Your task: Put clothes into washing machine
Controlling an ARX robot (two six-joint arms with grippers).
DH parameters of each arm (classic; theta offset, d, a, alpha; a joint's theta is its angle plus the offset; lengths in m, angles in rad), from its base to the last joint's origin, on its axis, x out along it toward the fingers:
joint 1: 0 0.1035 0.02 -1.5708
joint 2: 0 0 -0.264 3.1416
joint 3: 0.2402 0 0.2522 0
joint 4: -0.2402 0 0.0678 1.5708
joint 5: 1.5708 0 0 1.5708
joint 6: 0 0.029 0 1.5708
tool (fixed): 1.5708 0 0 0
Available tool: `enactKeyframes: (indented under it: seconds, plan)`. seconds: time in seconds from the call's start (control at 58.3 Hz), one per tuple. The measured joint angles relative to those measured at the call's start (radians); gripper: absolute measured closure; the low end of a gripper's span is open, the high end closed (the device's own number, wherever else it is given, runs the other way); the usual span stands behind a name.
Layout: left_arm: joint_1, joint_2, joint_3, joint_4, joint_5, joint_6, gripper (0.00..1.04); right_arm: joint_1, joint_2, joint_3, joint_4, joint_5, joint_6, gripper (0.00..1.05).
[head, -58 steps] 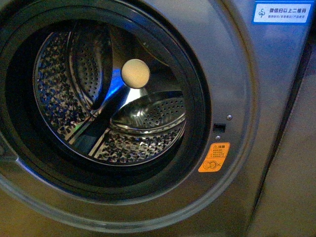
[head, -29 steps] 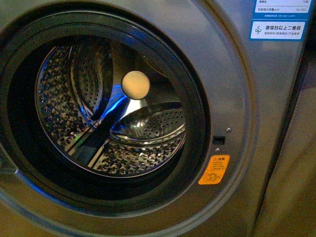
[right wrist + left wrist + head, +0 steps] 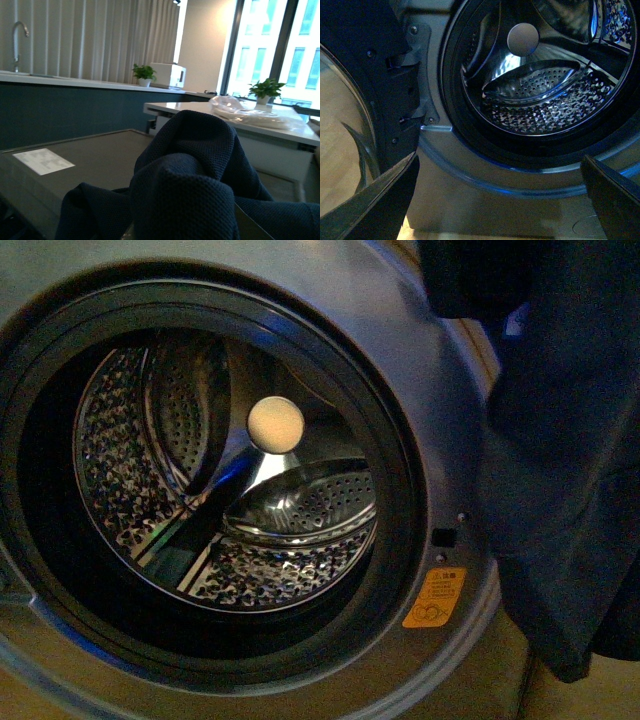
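Your clothes are hanging off to the right of the porthole, covering the right front corner of the washing machine. No fabric is in the drum yet. I'd swing the bundle across to the middle of the opening and push it well past the dark door seal before letting go. Keep it deep enough that the long tail doesn't dangle over the rim.

The right gripper is buried under fabric, so I can't tell how its jaws stand, though something up there is carrying the weight. The left gripper is spread wide with nothing in it, low in front of the opening.

Only the left wrist view shows the door swung open on its hinges. Only the right wrist view shows the knit bunched against the camera. Only the front view shows how far it hangs.
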Motion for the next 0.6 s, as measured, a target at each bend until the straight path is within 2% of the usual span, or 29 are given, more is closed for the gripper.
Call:
enactKeyframes:
  seconds: [0.206,0.257,0.6]
  plan:
    - [0.000,0.000,0.000,0.000,0.000,0.000,0.07,0.192,-0.001,-0.087,0.051,0.054,-0.013,0.94]
    - [0.000,0.000,0.000,0.000,0.000,0.000,0.07,0.215,-0.001,-0.099,0.053,0.063,-0.008,0.94]
    - [0.000,0.000,0.000,0.000,0.000,0.000,0.07,0.269,-0.014,-0.168,0.085,0.092,-0.012,0.94]
